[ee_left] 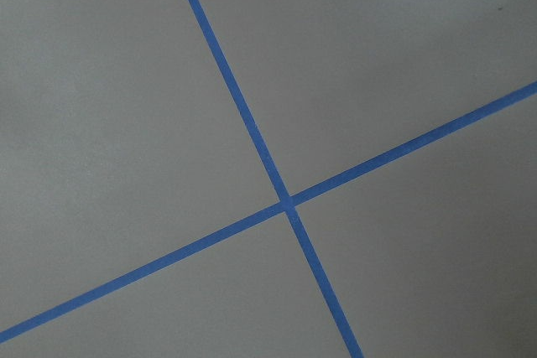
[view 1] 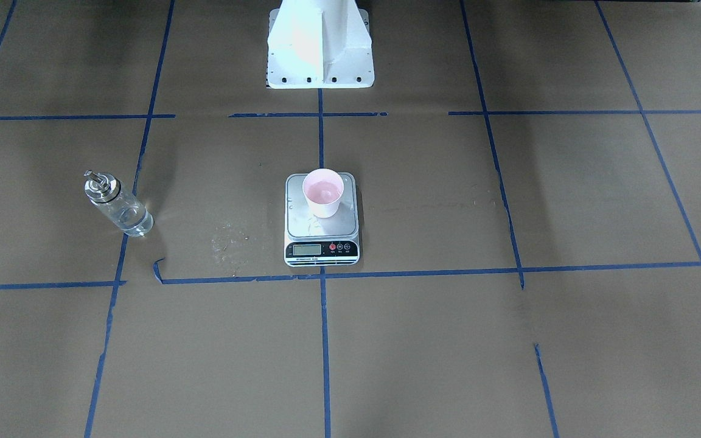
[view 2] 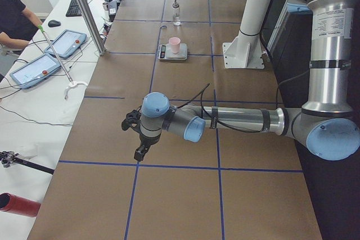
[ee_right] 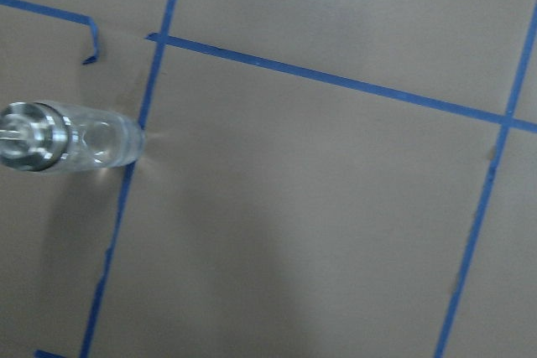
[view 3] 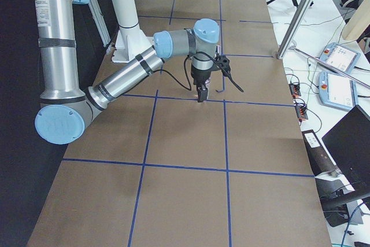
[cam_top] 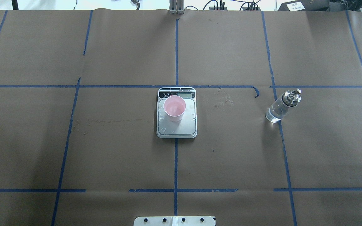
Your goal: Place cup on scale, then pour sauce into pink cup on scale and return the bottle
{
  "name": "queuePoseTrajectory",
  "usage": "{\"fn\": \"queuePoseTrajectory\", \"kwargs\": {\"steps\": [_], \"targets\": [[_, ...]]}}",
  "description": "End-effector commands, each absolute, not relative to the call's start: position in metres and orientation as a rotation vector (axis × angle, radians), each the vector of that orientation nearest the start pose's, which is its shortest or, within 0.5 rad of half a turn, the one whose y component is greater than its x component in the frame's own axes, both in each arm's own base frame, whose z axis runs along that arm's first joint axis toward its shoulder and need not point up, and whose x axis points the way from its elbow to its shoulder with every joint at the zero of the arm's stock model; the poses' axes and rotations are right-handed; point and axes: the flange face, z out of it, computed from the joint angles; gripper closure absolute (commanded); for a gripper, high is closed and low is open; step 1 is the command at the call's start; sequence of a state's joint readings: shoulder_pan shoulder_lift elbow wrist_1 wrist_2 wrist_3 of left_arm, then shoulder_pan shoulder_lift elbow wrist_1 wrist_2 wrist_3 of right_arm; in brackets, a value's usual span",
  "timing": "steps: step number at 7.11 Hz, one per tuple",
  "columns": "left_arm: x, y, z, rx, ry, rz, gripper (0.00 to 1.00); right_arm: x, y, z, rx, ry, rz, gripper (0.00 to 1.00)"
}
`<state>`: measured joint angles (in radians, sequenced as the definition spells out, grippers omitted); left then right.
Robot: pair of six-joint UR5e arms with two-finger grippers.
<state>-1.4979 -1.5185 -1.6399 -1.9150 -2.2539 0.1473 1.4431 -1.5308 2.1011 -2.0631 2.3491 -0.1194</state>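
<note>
The pale pink cup stands upright on the far part of the steel platform of the scale, mid table; both also show in the overhead view, cup on scale. Its inside looks glossy. The clear glass bottle with a metal spout stands alone on a blue tape line, on the robot's right, with clear sauce in its lower part. The right wrist view looks down on the bottle. The left gripper and right gripper show only in the side views, far from the scale; both are empty, but I cannot tell whether they are open or closed.
The white robot pedestal stands at the table's robot-side edge. Brown paper with a blue tape grid covers the table. A side bench with tablets and a seated operator runs along the far side.
</note>
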Motion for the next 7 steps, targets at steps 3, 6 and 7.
{"fn": "queuePoseTrajectory", "kwargs": {"steps": [3,6,7], "targets": [[-0.034,-0.492,0.627,0.349,0.673,0.326,0.0,0.1,-0.492,0.605,0.107,-0.794,-0.255,0.0],[-0.034,-0.487,0.634,0.243,0.679,0.292,0.0,0.086,-0.5,0.637,0.069,-0.779,-0.191,0.0],[-0.035,-0.485,0.637,0.232,0.68,0.3,0.0,0.085,-0.5,0.635,0.045,-0.781,-0.127,0.0]]}}
